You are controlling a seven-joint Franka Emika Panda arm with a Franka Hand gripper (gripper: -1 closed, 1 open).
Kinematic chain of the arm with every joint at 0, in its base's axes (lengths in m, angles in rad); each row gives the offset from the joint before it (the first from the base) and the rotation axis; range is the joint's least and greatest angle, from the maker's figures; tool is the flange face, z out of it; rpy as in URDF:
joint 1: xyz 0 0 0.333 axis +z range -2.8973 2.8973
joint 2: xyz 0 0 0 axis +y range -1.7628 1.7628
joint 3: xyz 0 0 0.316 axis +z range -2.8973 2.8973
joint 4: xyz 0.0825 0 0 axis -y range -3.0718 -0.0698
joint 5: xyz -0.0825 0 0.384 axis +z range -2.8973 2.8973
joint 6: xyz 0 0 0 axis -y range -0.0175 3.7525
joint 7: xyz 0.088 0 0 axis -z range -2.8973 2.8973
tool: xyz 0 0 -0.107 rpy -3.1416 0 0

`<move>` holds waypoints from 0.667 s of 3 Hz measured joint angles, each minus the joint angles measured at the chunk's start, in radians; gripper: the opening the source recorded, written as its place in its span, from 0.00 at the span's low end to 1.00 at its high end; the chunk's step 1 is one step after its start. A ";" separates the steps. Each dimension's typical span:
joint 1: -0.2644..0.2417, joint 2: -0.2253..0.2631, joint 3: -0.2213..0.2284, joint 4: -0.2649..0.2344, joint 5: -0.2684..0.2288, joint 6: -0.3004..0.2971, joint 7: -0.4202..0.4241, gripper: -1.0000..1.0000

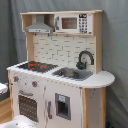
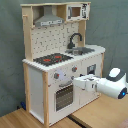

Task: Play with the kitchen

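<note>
The kitchen (image 1: pixel 60 65) (image 2: pixel 55 65) is a tall white and light-wood toy unit, seen in both exterior views. On its counter are a black-red hob (image 2: pixel 52 59), a steel sink (image 1: pixel 72 73) and a black faucet (image 1: pixel 85 57). A grey hood (image 2: pixel 49 21) and a microwave (image 1: pixel 70 23) sit on top. The windowed oven door (image 2: pixel 63 97) is shut. In the second exterior view my gripper (image 2: pixel 76 82) reaches in from the right. It is at the kitchen's front, level with the oven door's top edge and just below the knobs (image 2: pixel 56 76). My white arm (image 2: pixel 112 86) trails behind it.
A grey curtain (image 1: pixel 115 50) hangs behind the kitchen. A wooden table (image 2: pixel 100 117) lies under my arm in the second exterior view. A white rounded shape (image 1: pixel 20 121) shows at the bottom of the first exterior view.
</note>
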 joint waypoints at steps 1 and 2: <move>0.070 0.000 -0.043 0.003 0.022 -0.055 0.026 1.00; 0.108 -0.001 -0.035 0.000 0.052 -0.109 0.102 1.00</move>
